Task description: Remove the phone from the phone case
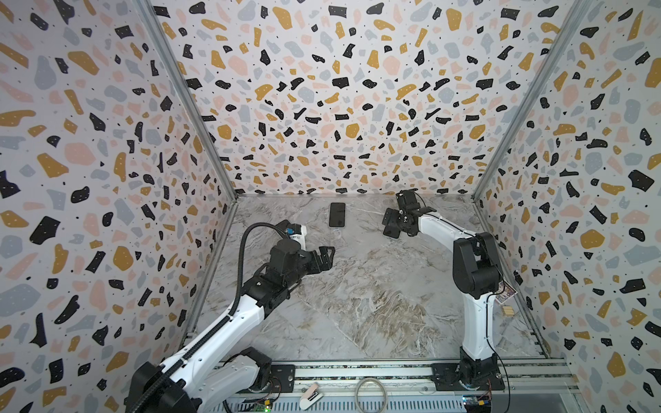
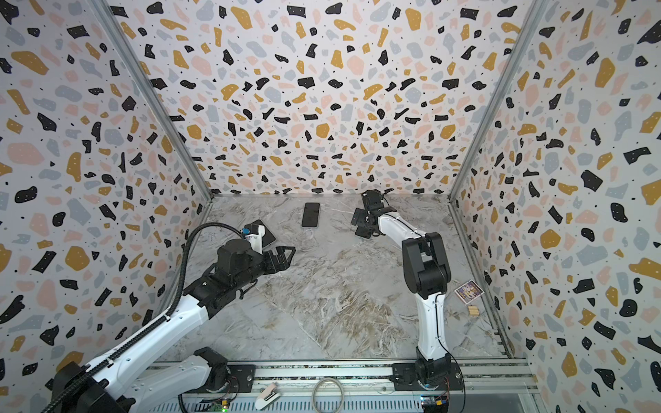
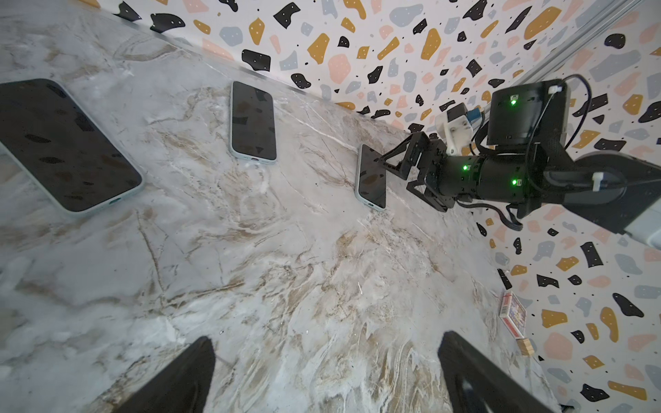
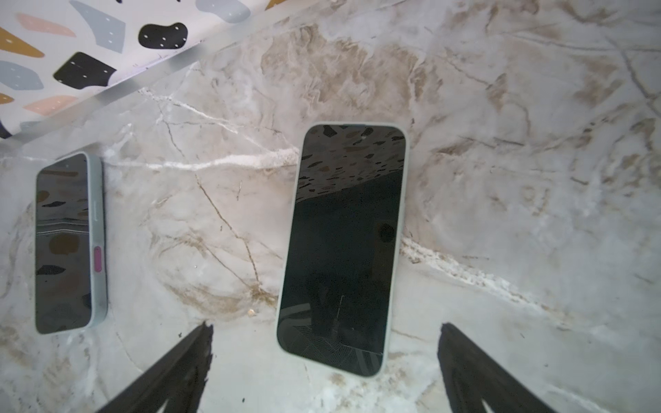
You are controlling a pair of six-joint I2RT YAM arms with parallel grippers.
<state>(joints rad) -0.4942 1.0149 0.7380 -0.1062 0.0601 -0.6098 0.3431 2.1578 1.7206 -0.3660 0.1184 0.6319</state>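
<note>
On the marble table, from left to right. Left phone: lies flat, screen up, near the left wall; in both top views the left arm's wrist hides part of it. Left gripper: jaws spread wide with nothing between them, held above bare marble, well apart from all three phones. Middle phone: flat and screen up near the back wall, unobstructed; the right wrist view shows a grey-green case around it, with a pink side button. Right phone: flat, screen up, with a pale rim; whether that rim is a case cannot be told. Right gripper: directly over the right phone, jaws wide, one finger on each side of its near end and neither touching it. In both top views this gripper covers most of the right phone, leaving only its near end showing. Card box and small wooden block: close together beside the right wall, to the right of the right arm and well apart from the phones.
</note>
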